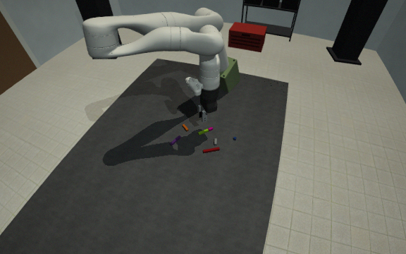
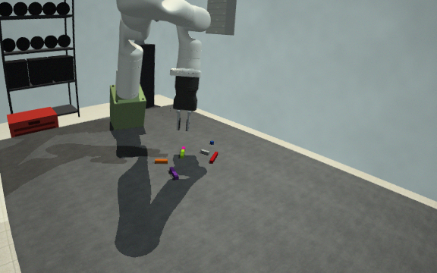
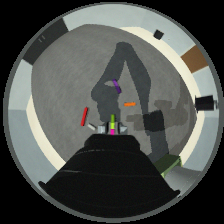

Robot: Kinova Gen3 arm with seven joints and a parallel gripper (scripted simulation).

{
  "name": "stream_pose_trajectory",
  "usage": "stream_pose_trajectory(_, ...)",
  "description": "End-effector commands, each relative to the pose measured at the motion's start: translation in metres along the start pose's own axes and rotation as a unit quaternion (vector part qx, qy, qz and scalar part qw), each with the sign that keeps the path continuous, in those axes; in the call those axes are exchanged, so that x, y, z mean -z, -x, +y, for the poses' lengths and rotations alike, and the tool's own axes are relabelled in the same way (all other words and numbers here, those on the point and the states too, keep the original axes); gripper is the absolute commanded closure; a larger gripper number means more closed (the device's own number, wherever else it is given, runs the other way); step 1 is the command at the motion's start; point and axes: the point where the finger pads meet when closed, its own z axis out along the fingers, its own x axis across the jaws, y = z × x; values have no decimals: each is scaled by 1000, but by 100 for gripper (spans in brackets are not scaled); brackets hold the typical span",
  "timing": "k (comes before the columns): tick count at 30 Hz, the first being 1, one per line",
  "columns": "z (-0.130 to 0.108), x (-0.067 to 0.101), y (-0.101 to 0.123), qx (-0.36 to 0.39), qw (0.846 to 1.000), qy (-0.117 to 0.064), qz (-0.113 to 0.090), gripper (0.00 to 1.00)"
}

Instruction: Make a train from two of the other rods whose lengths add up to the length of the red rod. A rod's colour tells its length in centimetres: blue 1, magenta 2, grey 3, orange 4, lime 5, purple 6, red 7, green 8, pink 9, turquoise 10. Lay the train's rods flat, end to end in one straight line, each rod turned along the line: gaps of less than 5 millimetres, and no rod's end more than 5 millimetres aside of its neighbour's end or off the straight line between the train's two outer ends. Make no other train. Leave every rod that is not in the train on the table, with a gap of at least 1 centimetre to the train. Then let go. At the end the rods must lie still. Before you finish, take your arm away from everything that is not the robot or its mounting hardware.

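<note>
Lime and magenta make up the train: the short lime-green rod point(image 1: 203, 132) and the stubby magenta rod point(image 1: 210, 129) lie flat on the dark grey mat point(image 1: 154, 197), end to end and, as far as these views tell, in one line, directly beneath the fingers. Five and two give the red rod's seven, so the joining step looks finished and the retreat is in hand.

Going left to right in the top view: a purple rod point(image 1: 175, 140) lies below and to the left of the fingers, an orange rod point(image 1: 185, 127) just left of them, then the lime and magenta pair under them, a small grey rod point(image 1: 215, 141) down to the right, the long red rod point(image 1: 211, 149) beyond it, and a tiny blue cube-like rod point(image 1: 235, 138) farthest right. All of these sit apart from the pair; whether the grey one keeps the required gap is too fine to judge.

Hanging above the pair, the black two-finger gripper point(image 2: 183, 122) has its fingers partly spread, with nothing between them and the tips off the mat in the exterior view.

My judgement is that the next move calls for a plain lift straight up and away, well off every rod, without sweeping sideways over the orange rod. Seam tightness cannot be read at this size.
</note>
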Motion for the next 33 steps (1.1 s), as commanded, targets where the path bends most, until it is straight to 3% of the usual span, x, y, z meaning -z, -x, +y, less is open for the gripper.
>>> stream_pose_trajectory(1, -1, 1, -1, 0, 1000, -8, -14, 0)
stream_pose_trajectory(33, -1, 5, -1, 1, 1000, -8, -15, 0)
